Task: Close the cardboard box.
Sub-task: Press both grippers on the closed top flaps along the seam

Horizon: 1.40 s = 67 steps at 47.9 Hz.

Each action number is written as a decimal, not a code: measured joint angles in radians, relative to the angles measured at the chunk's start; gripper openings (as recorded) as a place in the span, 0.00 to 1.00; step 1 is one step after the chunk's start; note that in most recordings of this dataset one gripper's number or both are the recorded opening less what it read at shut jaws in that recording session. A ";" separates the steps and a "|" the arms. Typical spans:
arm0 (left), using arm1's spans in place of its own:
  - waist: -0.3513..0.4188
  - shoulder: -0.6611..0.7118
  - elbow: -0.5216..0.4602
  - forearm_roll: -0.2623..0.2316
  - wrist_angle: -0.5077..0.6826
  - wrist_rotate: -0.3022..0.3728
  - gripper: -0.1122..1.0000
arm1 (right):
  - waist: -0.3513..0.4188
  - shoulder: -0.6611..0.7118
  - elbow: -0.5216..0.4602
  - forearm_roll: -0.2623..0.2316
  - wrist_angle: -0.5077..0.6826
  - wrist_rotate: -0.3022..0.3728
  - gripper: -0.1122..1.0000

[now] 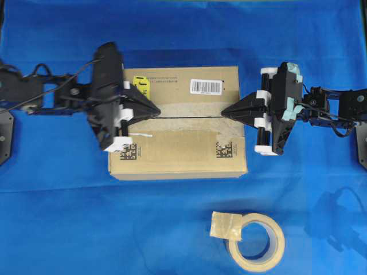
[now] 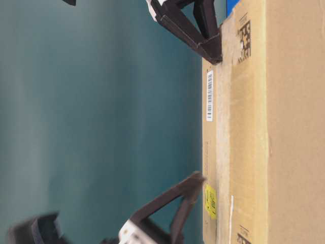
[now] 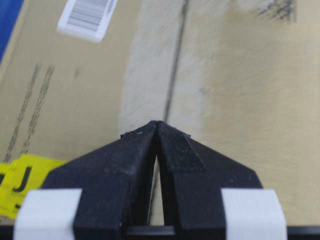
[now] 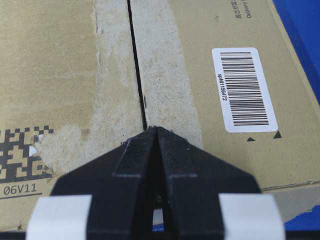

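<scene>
Cardboard box (image 1: pixel 178 123) sits in the middle of the blue counter (image 1: pixel 69 217), and it looks almost closed. Its top flaps lie flat and meet along a thin dark seam (image 1: pixel 189 116). The left gripper (image 1: pixel 155 110) and the right gripper (image 1: pixel 227 113) both point at that seam, jaws clenched on nothing. A roll of tape (image 1: pixel 255 242) lies near the front, well apart. Both sides have open room.

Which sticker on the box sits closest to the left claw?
The yellow sticker, on the cardboard box beside the left gripper; the white barcode label lies nearer the right gripper.
</scene>
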 measured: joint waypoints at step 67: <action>-0.032 -0.015 0.391 -0.003 -0.601 0.037 0.12 | 0.000 0.000 0.000 0.000 -0.005 0.002 0.11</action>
